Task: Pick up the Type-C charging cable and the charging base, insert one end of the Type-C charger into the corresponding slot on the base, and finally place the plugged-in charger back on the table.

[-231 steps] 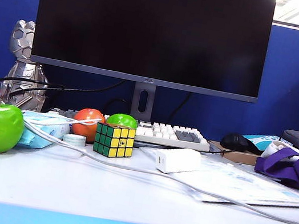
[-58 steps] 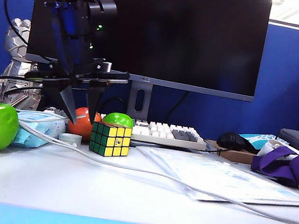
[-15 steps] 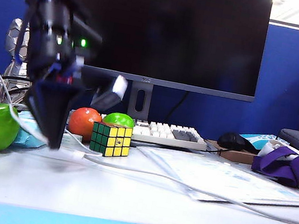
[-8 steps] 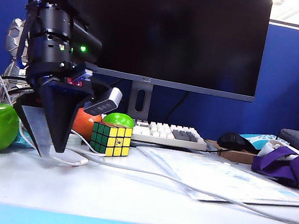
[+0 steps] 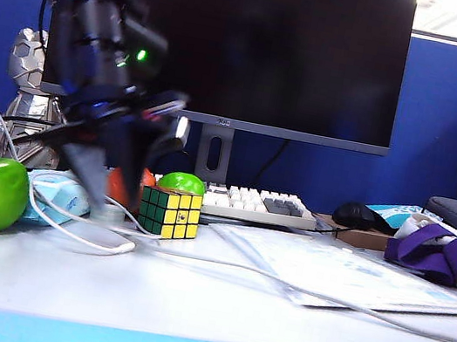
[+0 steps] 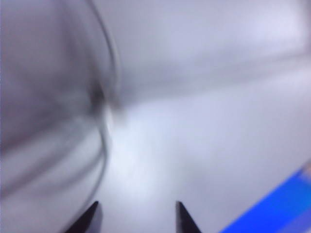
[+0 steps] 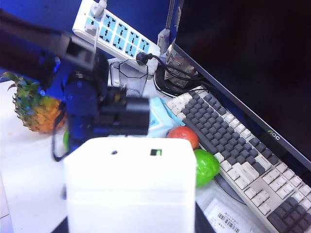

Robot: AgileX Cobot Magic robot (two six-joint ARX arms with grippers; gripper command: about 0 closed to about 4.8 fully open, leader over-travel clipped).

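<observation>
White charging base [image 7: 130,187] sits clamped in the right gripper [image 7: 131,223], out of the exterior view. Left gripper [image 5: 110,190], fingers apart and empty, hangs above the Type-C charging cable [image 5: 100,246] on the desk [image 5: 213,310]. Next: regrasp the plug end.

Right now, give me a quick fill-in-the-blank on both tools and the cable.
1. The right tool grips the white ____.
2. The left tool hangs ____ beside the cube, holding nothing.
3. The cable plug lies on the ____.
Missing words: base; open; table.
</observation>
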